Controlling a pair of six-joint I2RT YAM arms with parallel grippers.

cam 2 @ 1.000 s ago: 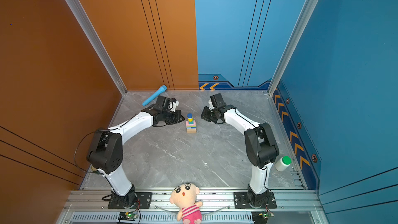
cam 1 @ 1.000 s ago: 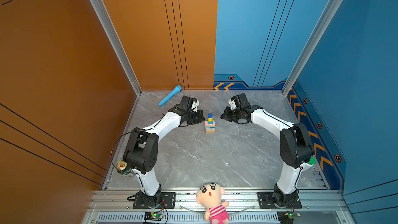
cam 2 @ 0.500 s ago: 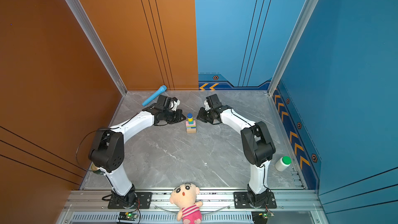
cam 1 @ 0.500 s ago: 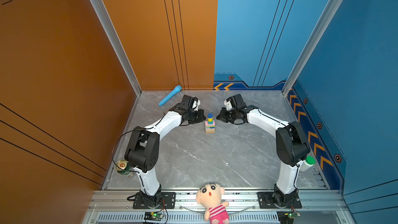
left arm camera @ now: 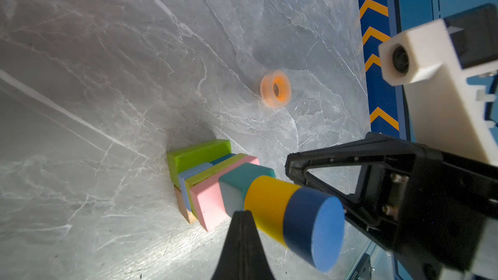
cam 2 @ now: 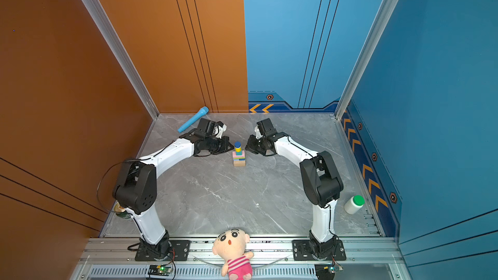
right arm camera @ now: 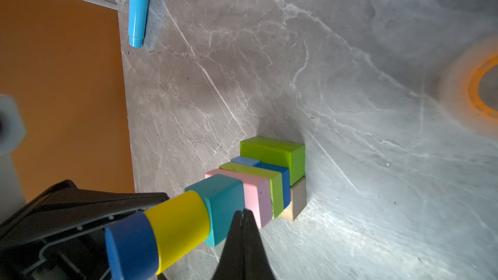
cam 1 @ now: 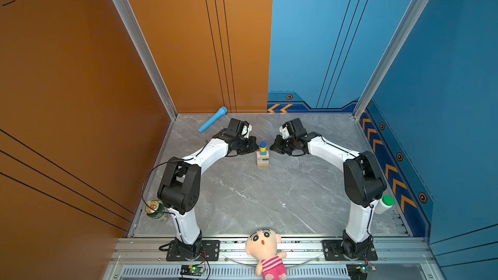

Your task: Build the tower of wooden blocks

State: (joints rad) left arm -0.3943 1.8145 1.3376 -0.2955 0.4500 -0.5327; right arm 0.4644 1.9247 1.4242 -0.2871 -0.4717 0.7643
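Note:
The wood block tower (cam 1: 262,154) (cam 2: 239,154) stands mid-table: tan brick (right arm camera: 296,200) at the base, lime green brick (right arm camera: 272,152), blue cubes, pink brick (left arm camera: 207,203), teal cube (right arm camera: 221,200), yellow cylinder (left arm camera: 269,197) and a dark blue cylinder (left arm camera: 312,227) on top. My left gripper (cam 1: 256,145) (left arm camera: 244,212) is shut and empty, its tip close by the tower's left side near the teal cube. Shut and empty too, my right gripper (cam 1: 272,148) (right arm camera: 244,212) sits close on the right at the same height. Whether either tip touches the tower cannot be told.
A light-blue toy microphone (cam 1: 213,119) lies at the back left by the wall. An orange tape ring (left arm camera: 275,88) rests on the table beyond the tower. A can (cam 1: 156,210), a white bottle (cam 1: 384,204) and a plush doll (cam 1: 265,249) sit near the front.
My right gripper has moved left, in toward the tower. The left gripper has barely shifted. The tower stands as before.

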